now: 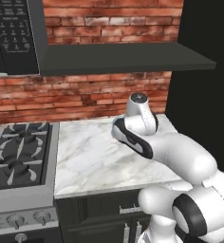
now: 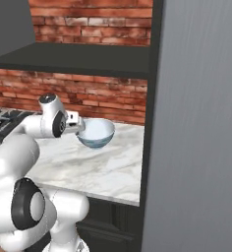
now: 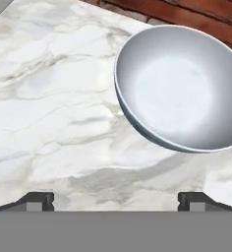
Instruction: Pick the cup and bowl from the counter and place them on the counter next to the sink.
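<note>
Your arm [image 1: 180,161] is a chain of glossy white, rounded shells, fat and smooth like swollen tubes, with no cables or screws showing on the surface. You can see black bands at the joints: a long dark oval inset on the forward link [image 1: 131,138] and a thick black ring around the big lower joint [image 1: 192,213]. The topmost joint ends in a flat black cap [image 1: 138,98] with a small light mark at its centre. From the right base view the wrist carries a small white boxy block [image 2: 72,118]. Your gripper [image 3: 117,201] has two small dark grey, squared fingertips [image 3: 37,200].
</note>
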Robot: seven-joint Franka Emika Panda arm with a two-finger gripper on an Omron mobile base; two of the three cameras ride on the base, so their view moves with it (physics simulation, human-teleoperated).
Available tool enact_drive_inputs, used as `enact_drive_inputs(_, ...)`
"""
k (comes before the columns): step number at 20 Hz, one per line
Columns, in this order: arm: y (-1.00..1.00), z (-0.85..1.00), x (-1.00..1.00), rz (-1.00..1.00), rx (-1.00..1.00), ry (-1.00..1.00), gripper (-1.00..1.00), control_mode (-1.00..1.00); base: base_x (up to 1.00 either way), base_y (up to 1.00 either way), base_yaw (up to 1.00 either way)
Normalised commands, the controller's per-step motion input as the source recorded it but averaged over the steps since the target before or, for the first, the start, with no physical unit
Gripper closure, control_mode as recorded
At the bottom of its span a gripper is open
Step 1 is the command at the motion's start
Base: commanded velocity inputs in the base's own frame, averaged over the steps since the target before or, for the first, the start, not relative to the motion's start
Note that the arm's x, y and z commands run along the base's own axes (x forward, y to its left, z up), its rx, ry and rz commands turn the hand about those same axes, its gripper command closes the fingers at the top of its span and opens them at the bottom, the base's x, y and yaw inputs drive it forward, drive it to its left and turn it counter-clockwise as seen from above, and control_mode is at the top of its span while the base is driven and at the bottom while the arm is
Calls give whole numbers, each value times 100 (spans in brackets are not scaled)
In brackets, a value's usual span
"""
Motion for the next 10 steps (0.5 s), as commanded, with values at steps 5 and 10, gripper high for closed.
enact_drive_inputs(5, -7, -19, 33, 4, 8, -9, -100, -100, 0, 0, 0)
enact_drive_inputs(10, -18, -8, 25, 11, 9, -1, -100, -100, 0, 0, 0)
